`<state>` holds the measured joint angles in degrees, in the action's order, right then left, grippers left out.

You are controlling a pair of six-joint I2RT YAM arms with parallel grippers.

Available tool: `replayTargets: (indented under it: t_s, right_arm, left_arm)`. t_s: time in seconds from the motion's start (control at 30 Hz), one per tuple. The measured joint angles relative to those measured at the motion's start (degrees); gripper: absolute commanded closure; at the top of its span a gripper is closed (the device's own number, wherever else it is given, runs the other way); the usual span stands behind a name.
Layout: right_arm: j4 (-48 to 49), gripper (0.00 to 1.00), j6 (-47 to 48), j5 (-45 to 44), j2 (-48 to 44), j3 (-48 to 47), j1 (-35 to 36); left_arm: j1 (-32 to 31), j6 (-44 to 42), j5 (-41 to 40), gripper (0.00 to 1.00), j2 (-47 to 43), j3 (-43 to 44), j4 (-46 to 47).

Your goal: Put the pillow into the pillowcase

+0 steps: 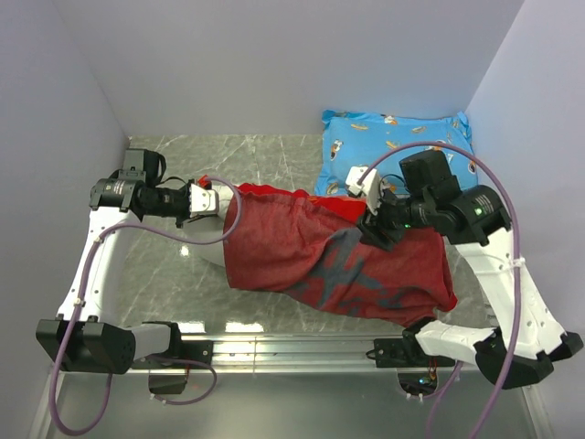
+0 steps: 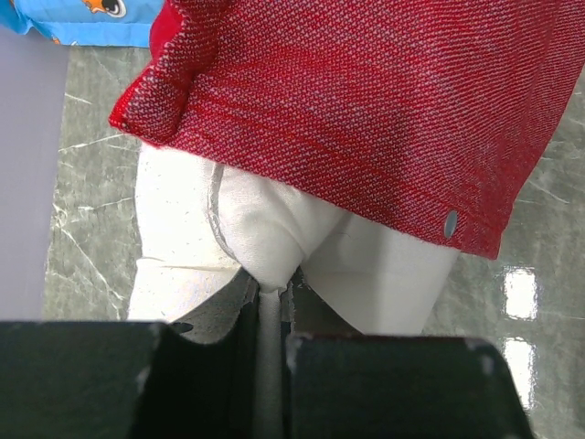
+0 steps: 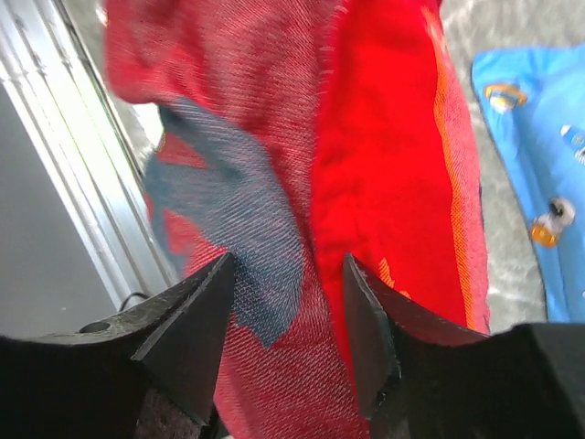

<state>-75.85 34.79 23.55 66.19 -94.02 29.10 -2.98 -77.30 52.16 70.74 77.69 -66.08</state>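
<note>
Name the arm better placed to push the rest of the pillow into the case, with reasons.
Left. The left gripper is shut on the pillow, whose white end sticks out of the pillowcase. The right gripper is open farther along the pillowcase, away from its mouth.

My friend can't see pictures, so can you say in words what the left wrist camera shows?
The left gripper is pinched shut on a fold of the white pillow, whose end pokes out from under the red pillowcase. A grey marble table lies beneath, and a corner of a blue cartoon pillow shows at the top left.
</note>
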Motion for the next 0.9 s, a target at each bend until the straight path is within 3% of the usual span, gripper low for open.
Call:
replayTargets:
  t_s: [0.47,0.7,0.9]
  right_arm:
    - [6.8,0.45,-1.9,-2.7,0.3,-1.0,0.0]
    - [6.8,0.49,1.7,-3.3,-0.4,-0.6,0.0]
    - [5.5,0.49,8.3,-5.9,-3.8,7.9,0.0]
  left_arm:
    - [0.0,-0.1,0.0,0.96,-0.4,0.0,-0.2]
    - [0.0,0.0,0.0,0.96,-0.4,0.0,-0.1]
    - [0.0,0.2,0.0,0.96,-0.4,0.0,-0.1]
